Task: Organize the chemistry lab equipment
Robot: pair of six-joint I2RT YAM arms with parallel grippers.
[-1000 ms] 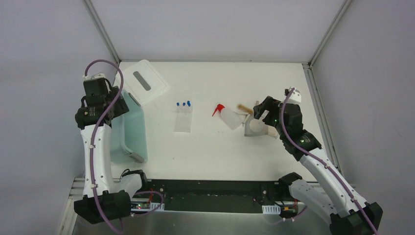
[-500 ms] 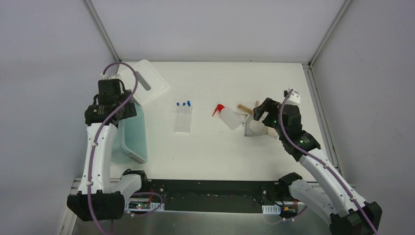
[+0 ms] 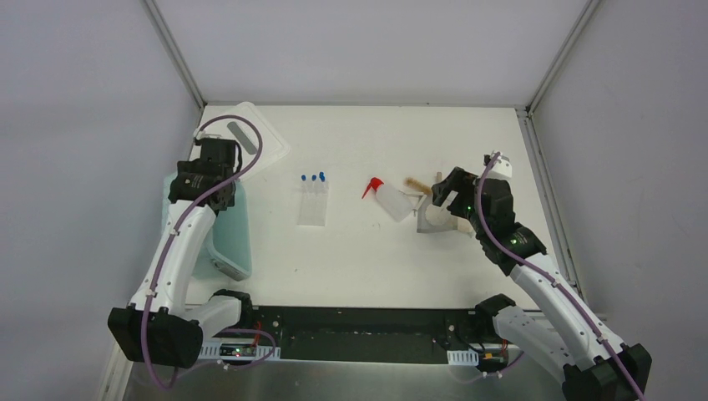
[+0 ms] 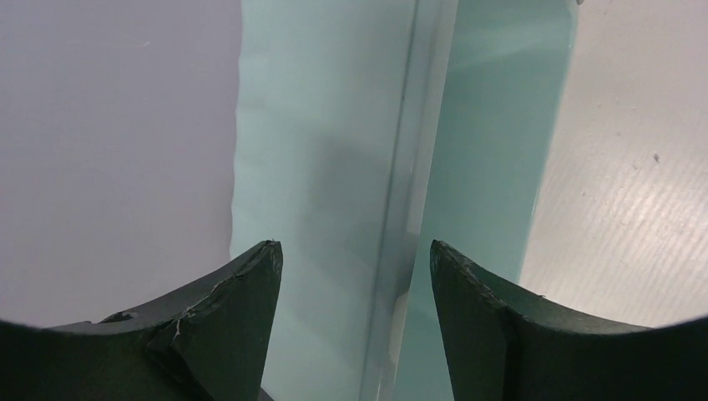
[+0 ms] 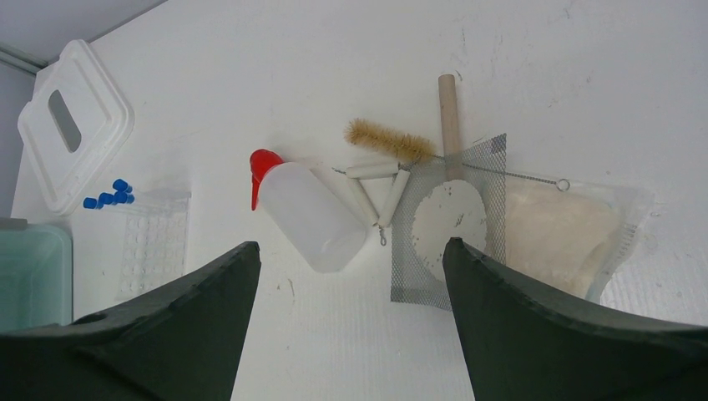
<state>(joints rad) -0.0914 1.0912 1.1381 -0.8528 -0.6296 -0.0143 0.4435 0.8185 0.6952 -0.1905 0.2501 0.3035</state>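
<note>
White table (image 3: 376, 251) | squeeze bottle (image 5: 313, 221) lying near wire mesh (image 5: 447, 225) | both jaws apart

L arm (image 3: 167, 255): white moulded plastic links, black joint blocks, black base. R arm (image 3: 558, 294): same build, w/ small green LEDs lit nr wrist. Thin purple cable (image 3: 260, 142) runs along each arm. Small dark dots on links, screws or clips, can't tell. White camera block (image 3: 503, 164) on R wrist. L gripper (image 4: 355, 251): dark grey curved matte fingers (image 4: 225, 326), edge chipped w/ pale scratches. R gripper (image 5: 351, 246): same fingers, smooth.
</note>
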